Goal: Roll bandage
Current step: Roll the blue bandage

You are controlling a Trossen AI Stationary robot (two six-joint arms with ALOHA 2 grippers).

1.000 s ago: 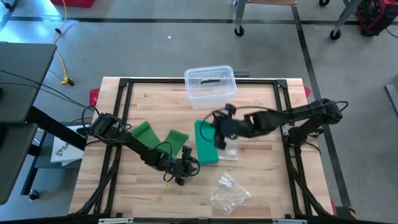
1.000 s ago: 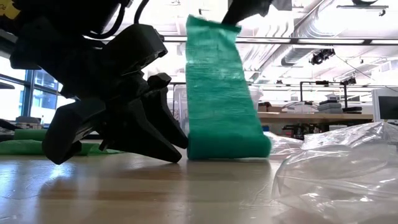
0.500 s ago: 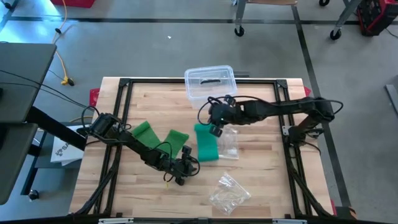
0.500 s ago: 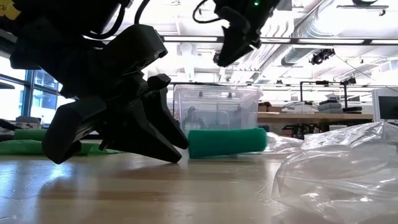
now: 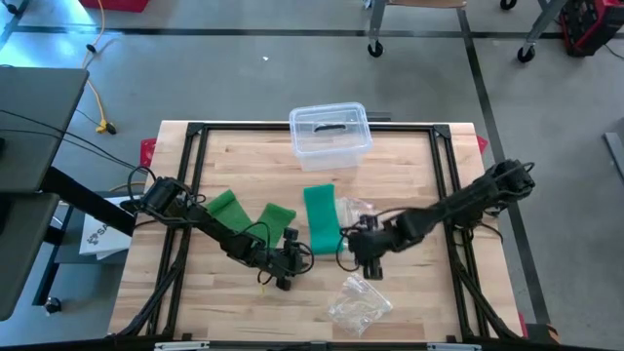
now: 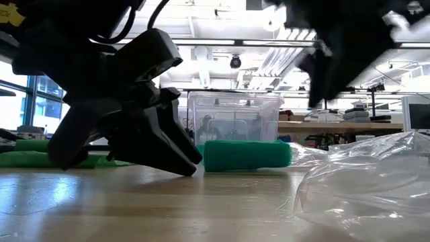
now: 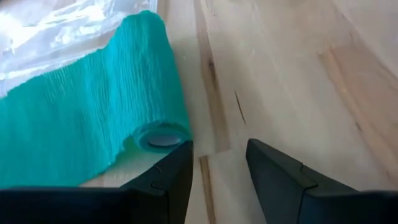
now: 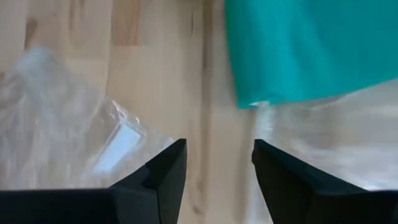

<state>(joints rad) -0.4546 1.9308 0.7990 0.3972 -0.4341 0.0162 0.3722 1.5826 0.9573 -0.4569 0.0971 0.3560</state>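
One bandage [image 5: 323,220] lies flat mid-counter from above, the right tool [image 5: 362,255] parted and empty beside it. Low down, its rolled end looks soft and light. At the left wrist, the left tool [image 7: 217,163], spread and holding nothing, nears that roll's core: grip there. No writing is readable.

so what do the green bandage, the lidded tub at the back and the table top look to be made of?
Green bandage: soft crepe-like fabric, matte; fine crinkled ribbing shows, and it drapes. Core material unclear.
Lidded tub: clear rigid plastic, glossy; the wood shows through its walls.
Table top: light wooden planks, smooth satin finish; grain and plank joints visible, with soft reflections in the low view.
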